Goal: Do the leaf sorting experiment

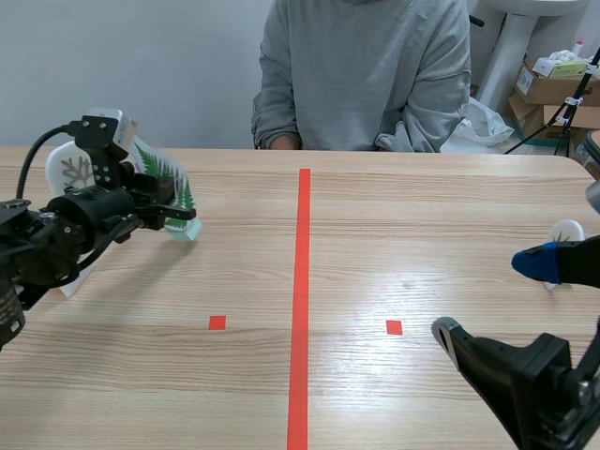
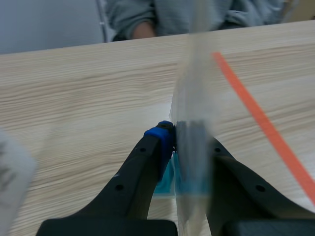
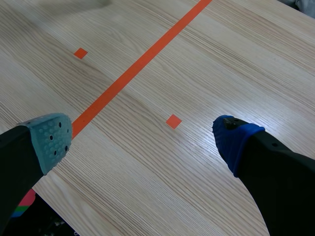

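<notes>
Furthest left, just behind the left gripper's wrist, a white card with a grey leaf print [image 1: 73, 171] stands tilted; what props it I cannot tell. The left gripper [image 1: 178, 217] is clamped on the lower edge of the fern leaf card [image 1: 161, 171], a clear laminated sheet that rises above the jaws and seems held just clear of the table [image 1: 394, 216]. In the left wrist view the sheet shows edge-on, pinched between the pads [image 2: 160, 140]. The centre tape line [image 1: 302, 281] lies ahead of these jaws and off to one side.

I judge the step in hand to be carrying a picked card to its sorting place. The next move calls for bringing it over that place, lowering it upright, then letting the jaws part. The thin, slick sheet may flex or slip.

The right gripper [image 1: 492, 298] hangs with fingers spread wide and nothing between them but bare wood. A small white round piece [image 1: 567, 230] sits just beyond its blue pad.
</notes>
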Controlling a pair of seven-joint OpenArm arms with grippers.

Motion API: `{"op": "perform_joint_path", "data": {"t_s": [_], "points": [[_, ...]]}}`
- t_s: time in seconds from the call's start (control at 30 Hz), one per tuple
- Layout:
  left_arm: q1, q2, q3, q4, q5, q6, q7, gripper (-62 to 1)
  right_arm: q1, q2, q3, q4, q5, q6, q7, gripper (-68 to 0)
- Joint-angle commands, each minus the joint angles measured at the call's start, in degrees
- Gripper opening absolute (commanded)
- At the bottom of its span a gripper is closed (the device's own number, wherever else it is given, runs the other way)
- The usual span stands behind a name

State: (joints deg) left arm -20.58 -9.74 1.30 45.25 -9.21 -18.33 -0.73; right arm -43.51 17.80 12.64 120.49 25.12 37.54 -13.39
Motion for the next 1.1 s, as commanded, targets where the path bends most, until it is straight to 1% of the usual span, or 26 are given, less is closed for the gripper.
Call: {"op": "perform_joint_path", "data": {"t_s": [0.0, 0.1, 0.2, 0.27, 0.37, 0.47, 0.57, 0.7, 0.87, 0.93, 0.97, 1.07], "points": [[-2.01, -0.61, -0.44, 0.46, -0.13, 1.07, -0.98, -56.9, 0.68, 0.61, 0.2, -0.04, 0.66, 0.0, 0.85, -9.1], [-3.5, -1.18, -0.7, -1.75, 0.87, 2.73, -0.79, -56.9, 0.68, 0.61, 0.2, -0.04, 0.66, 0.0, 0.85, -9.1], [-5.14, -1.49, -0.7, -4.42, 0.96, 4.57, -1.25, -56.9, 0.68, 0.61, 0.2, -0.04, 0.66, 0.0, 0.85, -9.1], [-6.05, -1.62, -0.7, -5.92, 1.2, 6.36, -1.62, -56.9, 0.68, 0.61, 0.2, -0.04, 0.66, 0.0, 0.83, -9.1], [-7.26, -1.75, -0.7, -8.0, 2.97, 8.04, -2.32, -56.9, 0.68, 0.61, 0.2, -0.04, 0.66, 0.0, 0.83, -9.1], [-8.07, -1.92, -0.7, -9.62, 3.08, 9.86, -2.6, -56.9, 0.68, 0.61, 0.2, -0.04, 0.66, 0.0, 0.83, -9.1], [-8.17, -1.9, -0.7, -10.19, 4.46, 11.41, -2.82, -56.9, 0.68, 0.61, 0.2, -0.04, 0.66, 0.0, 0.83, -9.1], [-8.13, -1.9, -0.7, -10.19, 5.09, 12.7, -2.45, -56.9, 0.68, 0.61, 0.2, -0.04, 0.66, 0.0, 0.83, -9.1], [-8.11, -1.88, -0.7, -10.19, 5.25, 12.72, -2.38, -56.6, 0.68, 0.61, 0.2, -0.04, 0.66, 0.0, 0.83, -9.1], [-8.02, -1.88, -0.7, -10.16, 5.25, 12.7, -2.34, -53.9, 0.68, 0.61, 0.2, -0.04, 0.66, 0.0, 0.83, -9.1], [-8.0, -1.88, -0.7, -10.16, 5.25, 12.7, -2.34, -50.9, 0.68, 0.61, 0.2, -0.04, 0.66, 0.0, 0.83, -9.1], [-8.0, -1.88, -0.7, -10.16, 5.25, 12.7, -2.36, -38.8, 0.68, 0.61, 0.2, -0.04, 0.66, 0.0, 0.83, -9.1]]}}
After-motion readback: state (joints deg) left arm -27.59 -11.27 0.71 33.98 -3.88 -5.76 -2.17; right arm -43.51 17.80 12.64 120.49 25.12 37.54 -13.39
